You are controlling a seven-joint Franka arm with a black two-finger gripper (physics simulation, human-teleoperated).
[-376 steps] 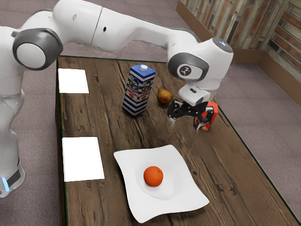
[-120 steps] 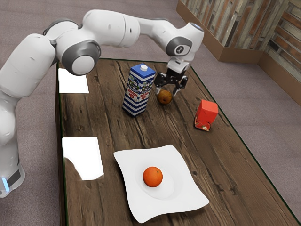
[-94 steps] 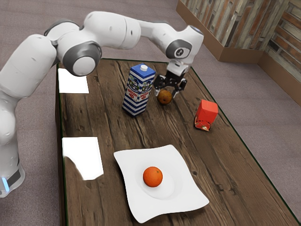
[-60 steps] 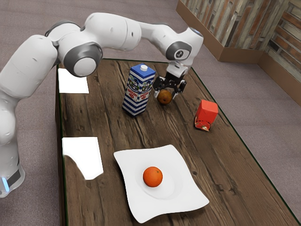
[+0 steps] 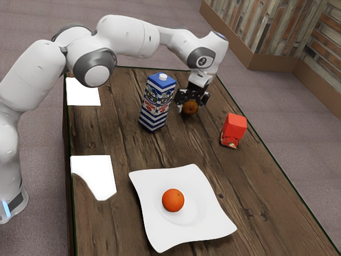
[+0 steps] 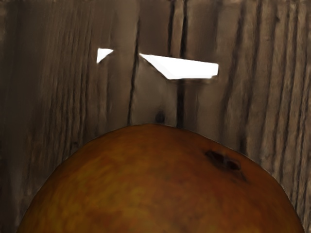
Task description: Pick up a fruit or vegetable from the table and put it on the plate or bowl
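A brown pear (image 5: 190, 109) is held a little above the wooden table just right of a blue and white carton. My gripper (image 5: 191, 104) has come down over the pear and closed on it, one black finger on each side of it. In the wrist view the pear (image 6: 160, 184) bulges large and orange-brown right under my hand, with wood grain beyond it. A white square plate (image 5: 218, 224) sits near the table's front, and an orange (image 5: 173, 200) rests in its middle.
The blue and white striped carton (image 5: 156, 102) stands upright close to the gripper on the exterior view's left. A red box (image 5: 233, 129) stands near the table's right edge. Two white patches (image 5: 82, 92) (image 5: 95, 176) lie along the table's left side.
My hand swung from beside the red box over to the pear, then sank until the fingers straddled the fruit, gripped it and began to lift it. The orange and plate stayed put.
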